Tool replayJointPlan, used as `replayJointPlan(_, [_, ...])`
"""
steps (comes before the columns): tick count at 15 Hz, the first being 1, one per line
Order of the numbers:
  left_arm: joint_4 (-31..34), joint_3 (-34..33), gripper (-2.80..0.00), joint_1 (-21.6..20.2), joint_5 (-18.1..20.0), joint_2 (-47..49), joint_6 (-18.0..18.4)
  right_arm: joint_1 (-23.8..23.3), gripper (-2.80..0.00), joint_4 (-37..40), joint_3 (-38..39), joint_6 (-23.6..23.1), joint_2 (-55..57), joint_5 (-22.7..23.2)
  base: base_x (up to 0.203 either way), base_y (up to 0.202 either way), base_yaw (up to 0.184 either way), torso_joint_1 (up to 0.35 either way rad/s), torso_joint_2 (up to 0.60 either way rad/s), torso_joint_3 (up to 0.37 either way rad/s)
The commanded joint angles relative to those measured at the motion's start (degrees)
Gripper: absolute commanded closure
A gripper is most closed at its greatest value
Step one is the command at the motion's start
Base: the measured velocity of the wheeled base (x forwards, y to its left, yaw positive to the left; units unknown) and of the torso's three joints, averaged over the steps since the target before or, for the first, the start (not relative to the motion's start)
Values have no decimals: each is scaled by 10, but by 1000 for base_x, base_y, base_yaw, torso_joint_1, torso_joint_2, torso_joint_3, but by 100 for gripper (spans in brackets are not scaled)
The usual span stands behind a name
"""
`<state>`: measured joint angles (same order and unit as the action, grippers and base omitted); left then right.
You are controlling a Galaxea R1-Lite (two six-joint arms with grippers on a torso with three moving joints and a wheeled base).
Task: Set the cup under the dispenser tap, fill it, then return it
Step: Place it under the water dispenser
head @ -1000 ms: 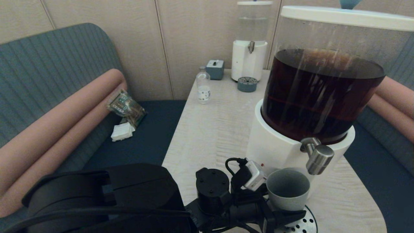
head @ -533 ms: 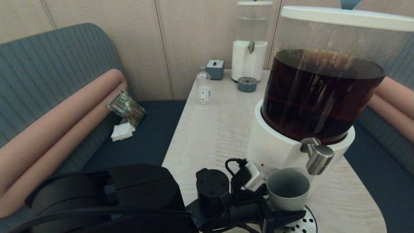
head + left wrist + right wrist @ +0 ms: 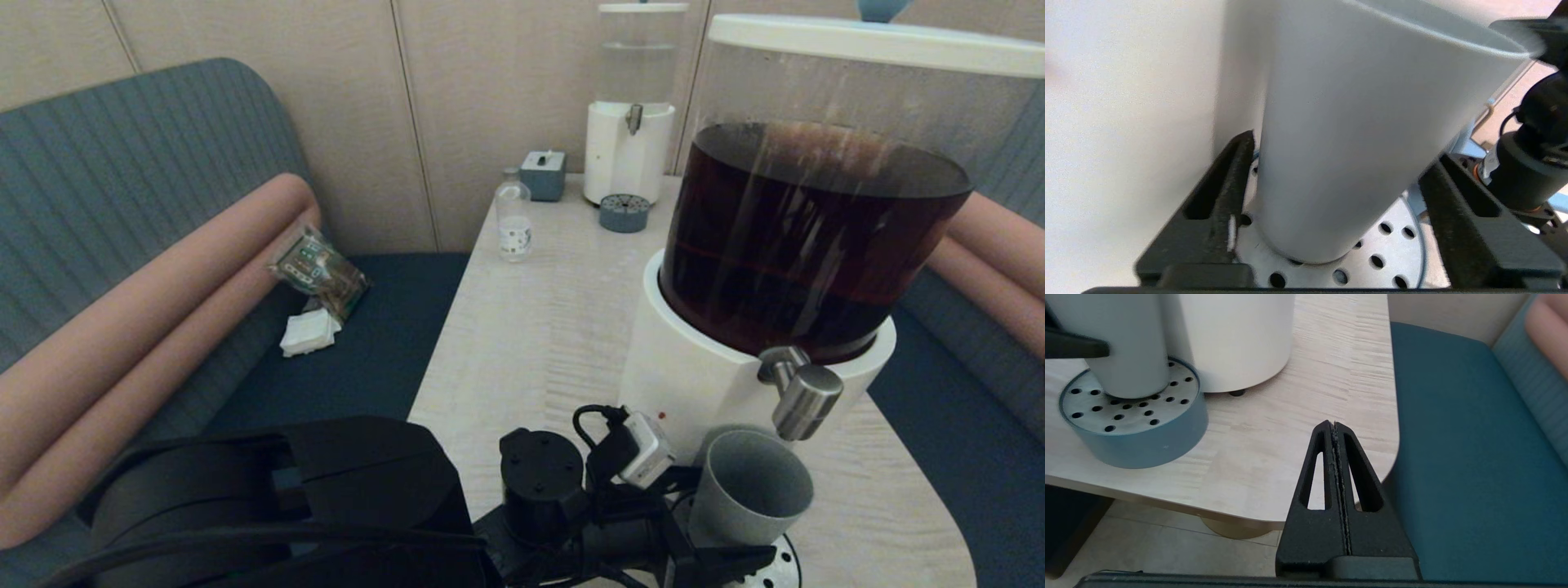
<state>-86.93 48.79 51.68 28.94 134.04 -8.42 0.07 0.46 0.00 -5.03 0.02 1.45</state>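
Head view, nearest first: my left gripper (image 3: 722, 531) sits at the near edge of the surface (image 3: 539, 327), its jaws either side of the cup (image 3: 747, 490). I count one cup, grey and without a handle. It is tilted, mouth leaning away from the left arm, its base on the perforated drip tray (image 3: 771, 567). In the left wrist view the jaws stand wide on both sides of the cup (image 3: 1355, 134); one finger (image 3: 1224, 204) lies close against its wall and the other sits at its far side, but I cannot tell whether either presses it.

Just above the cup's rim is the dispenser tap (image 3: 804, 400), one steel spout on the big dispenser (image 3: 784, 220), which holds dark brown liquid. The cup's mouth lies under and slightly to the robot's left of the tap.

My right gripper (image 3: 1336, 428) hangs off the surface's near corner beside the blue seat (image 3: 1474, 457), jaws pressed together on nothing.

Farther back I count one clear small bottle (image 3: 514, 216), one grey box (image 3: 543, 174), one second drip tray (image 3: 624, 213) and one small dispenser (image 3: 633, 106) with clear liquid. Dispensers total two.
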Motion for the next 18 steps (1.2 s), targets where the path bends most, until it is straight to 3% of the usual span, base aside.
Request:
replayJointPlan(1, [-7,1,-280,0,2,-1,0,0,0,1,5,0,-3,0,0,0,0,0,0,0])
replayJointPlan(18, [-7,-64,-280,-1,-6,-41,2,0,0,0,6,-1,-3,0,0,0,0,0,0,0])
